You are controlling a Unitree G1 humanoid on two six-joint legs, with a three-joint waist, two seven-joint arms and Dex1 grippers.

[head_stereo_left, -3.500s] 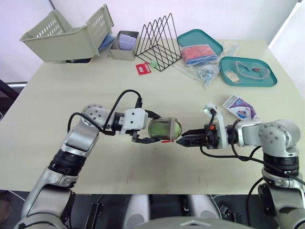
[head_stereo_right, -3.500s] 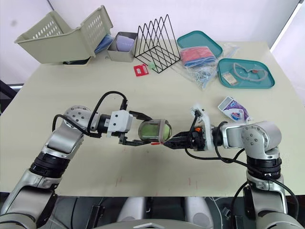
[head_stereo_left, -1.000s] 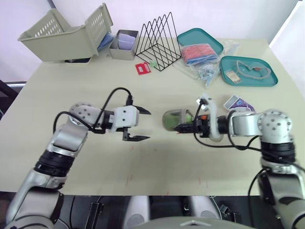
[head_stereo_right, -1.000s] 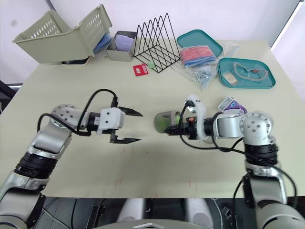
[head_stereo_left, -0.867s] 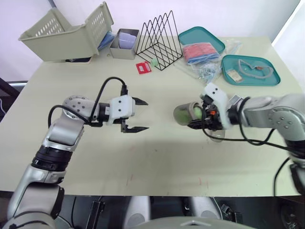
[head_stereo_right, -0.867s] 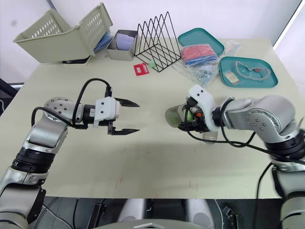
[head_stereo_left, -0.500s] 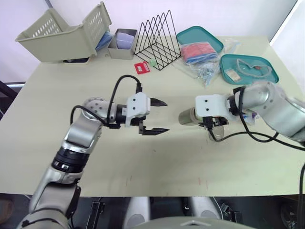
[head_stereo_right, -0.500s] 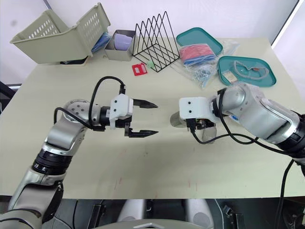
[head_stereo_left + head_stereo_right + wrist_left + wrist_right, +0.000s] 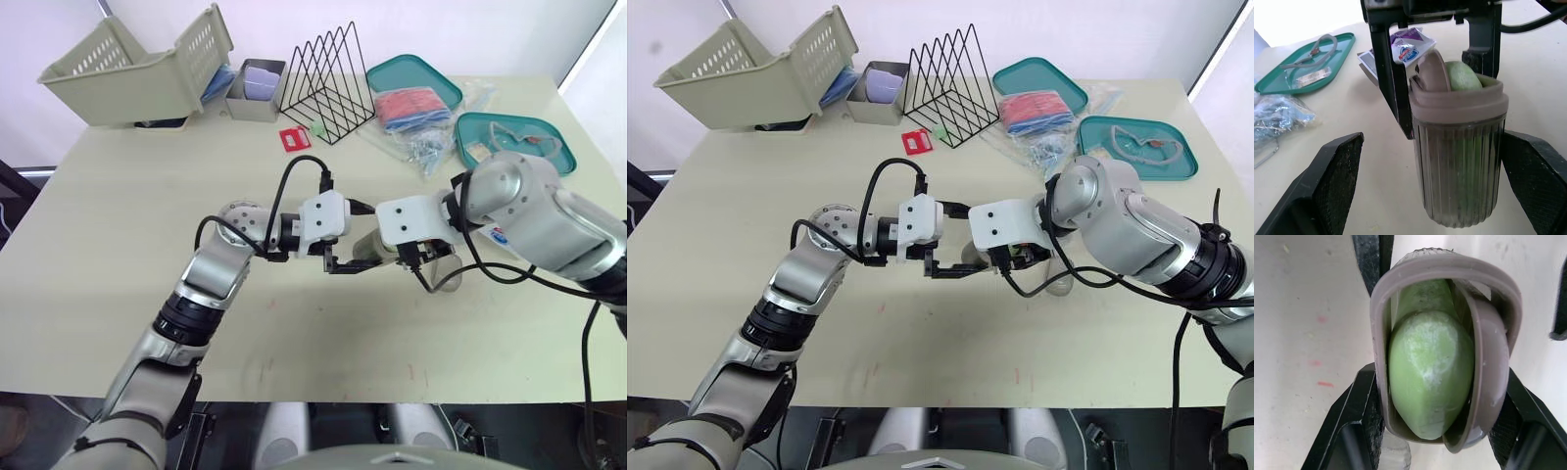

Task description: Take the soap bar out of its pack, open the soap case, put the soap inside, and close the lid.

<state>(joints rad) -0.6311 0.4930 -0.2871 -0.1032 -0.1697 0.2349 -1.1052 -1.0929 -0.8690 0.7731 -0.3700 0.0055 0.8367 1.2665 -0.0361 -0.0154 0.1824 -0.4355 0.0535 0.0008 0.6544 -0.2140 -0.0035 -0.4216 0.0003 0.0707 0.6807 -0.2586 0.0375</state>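
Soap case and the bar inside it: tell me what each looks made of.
Soap case: likely hard plastic, smoky and see-through, glossy, with moulded vertical ribs; its rim is opaque mauve-grey, smooth, maybe softer plastic. Soap bar: solid soap, matte pale green, with a chalky whitish bloom on its end.

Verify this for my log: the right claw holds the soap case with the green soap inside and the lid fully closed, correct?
No: the lid is tipped open, not closed, as the left wrist view shows. The right claw does hold the soap case with the green soap inside.
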